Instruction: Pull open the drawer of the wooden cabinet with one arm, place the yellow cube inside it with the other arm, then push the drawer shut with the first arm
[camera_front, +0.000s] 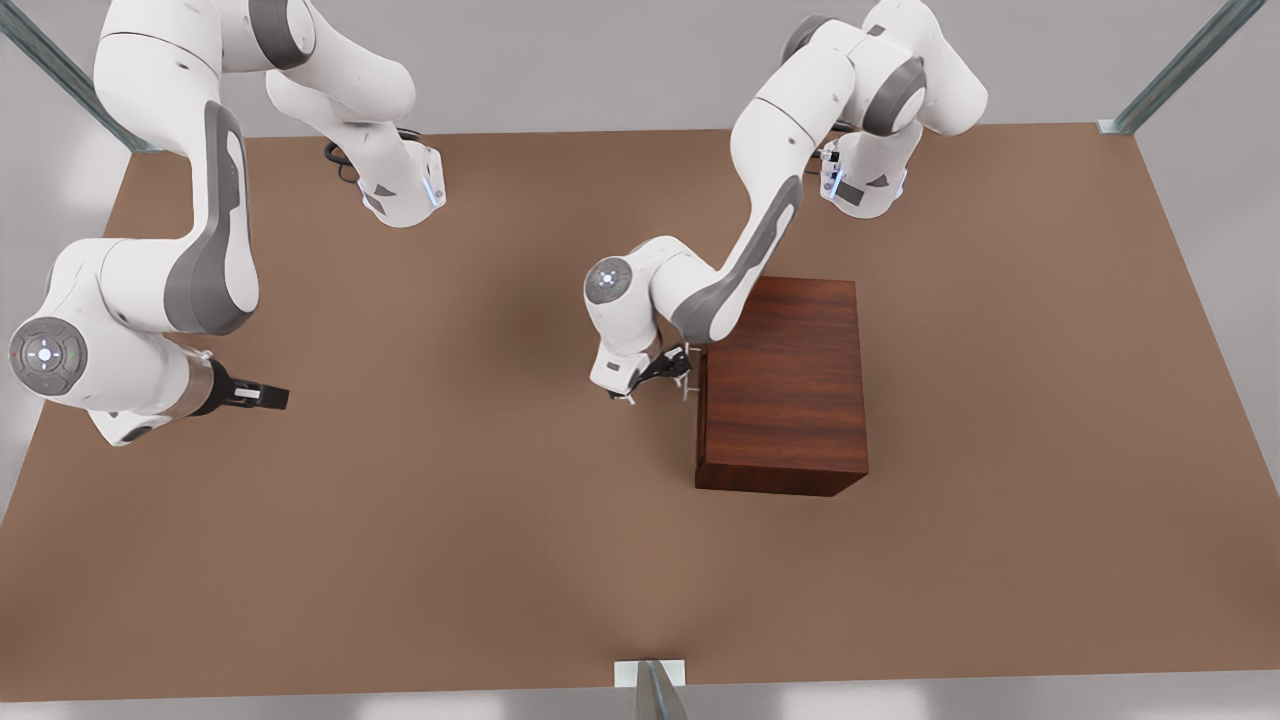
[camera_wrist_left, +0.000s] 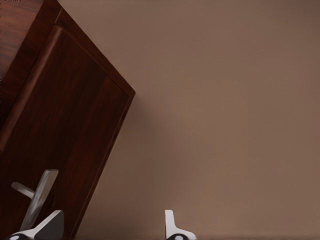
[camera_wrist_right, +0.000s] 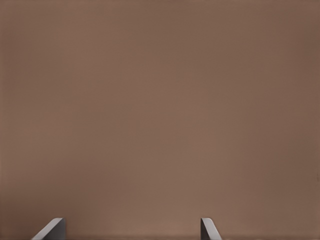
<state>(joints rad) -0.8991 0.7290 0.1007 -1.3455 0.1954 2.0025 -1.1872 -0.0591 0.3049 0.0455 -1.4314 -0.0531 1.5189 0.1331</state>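
The wooden cabinet (camera_front: 790, 390) stands right of the table's middle in the front view. Its drawer (camera_wrist_left: 65, 135) sits flush in the side facing the front view's left, with a thin silver handle (camera_wrist_left: 37, 197). My left gripper (camera_front: 660, 385) hovers open just in front of that handle. In the left wrist view one fingertip (camera_wrist_left: 50, 225) is beside the bar and the other (camera_wrist_left: 172, 227) is over bare table. My right gripper (camera_front: 270, 397) waits open near the front view's left edge, above bare table (camera_wrist_right: 160, 110). The yellow cube is out of view.
The brown table (camera_front: 450, 520) spreads wide around the cabinet. Both arm bases (camera_front: 405, 190) (camera_front: 865, 185) stand along its back edge. Metal frame posts rise at the back corners, and another post (camera_front: 650, 690) stands at the middle of the front edge.
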